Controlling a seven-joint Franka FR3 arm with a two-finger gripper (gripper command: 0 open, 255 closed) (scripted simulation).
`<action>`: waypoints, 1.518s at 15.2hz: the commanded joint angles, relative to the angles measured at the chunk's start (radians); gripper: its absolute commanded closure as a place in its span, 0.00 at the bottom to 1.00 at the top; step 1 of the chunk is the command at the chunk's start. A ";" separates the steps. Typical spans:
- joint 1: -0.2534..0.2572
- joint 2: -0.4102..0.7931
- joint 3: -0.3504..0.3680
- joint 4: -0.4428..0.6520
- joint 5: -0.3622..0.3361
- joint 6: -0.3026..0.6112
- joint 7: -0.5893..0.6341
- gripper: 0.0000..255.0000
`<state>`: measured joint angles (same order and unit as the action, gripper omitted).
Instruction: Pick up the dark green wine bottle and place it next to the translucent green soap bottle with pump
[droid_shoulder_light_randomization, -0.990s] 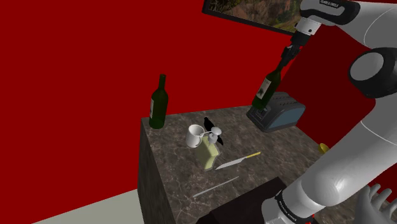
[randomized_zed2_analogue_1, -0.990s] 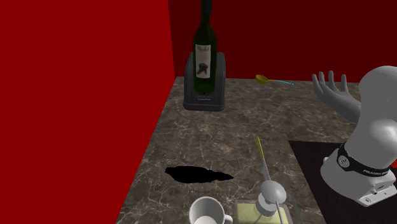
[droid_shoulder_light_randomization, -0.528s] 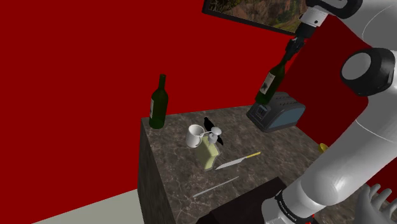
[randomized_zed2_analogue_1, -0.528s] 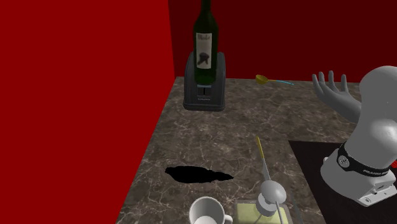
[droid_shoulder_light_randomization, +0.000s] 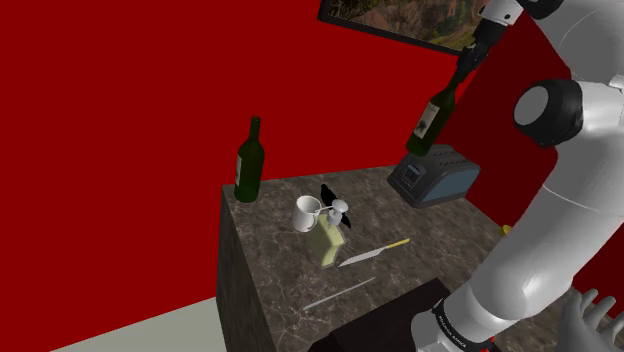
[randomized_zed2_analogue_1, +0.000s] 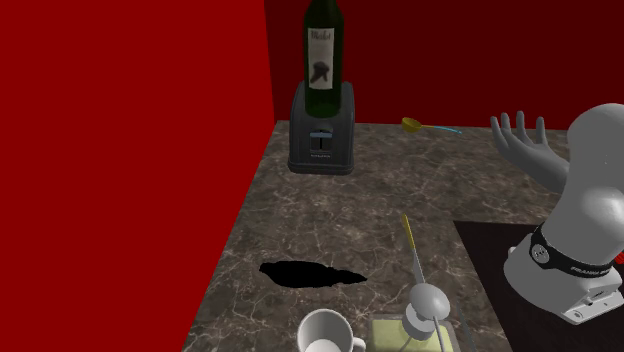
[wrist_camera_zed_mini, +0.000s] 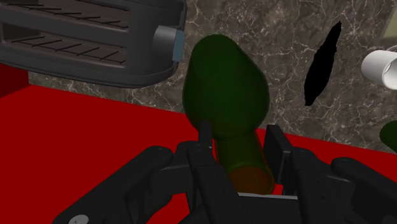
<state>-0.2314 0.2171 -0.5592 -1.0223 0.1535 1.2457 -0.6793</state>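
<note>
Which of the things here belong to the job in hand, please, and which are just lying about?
Job: held wine bottle, soap bottle, claw.
Lying about: toaster, mug, knife, spoon, second wine bottle.

White arm (droid_shoulder_light_randomization: 560, 230), dark joint discs (droid_shoulder_light_randomization: 541, 106), black gripper (wrist_camera_zed_mini: 240, 133), lettered base band (droid_shoulder_light_randomization: 452, 325).

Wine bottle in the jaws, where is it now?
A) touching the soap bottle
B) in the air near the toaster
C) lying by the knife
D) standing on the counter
B: the jaws grip the wine bottle by its neck, tilted, clear of the counter, by the toaster.
</note>
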 joint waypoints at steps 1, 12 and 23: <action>-0.023 0.035 -0.004 0.078 0.024 -0.047 -0.007 1.00; 0.157 -0.146 0.039 -0.080 -0.090 -0.041 0.157 1.00; 0.327 -0.408 0.252 -0.370 -0.206 0.011 0.500 1.00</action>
<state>0.0832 -0.1727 -0.3286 -1.3748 -0.0482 1.2568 -0.2136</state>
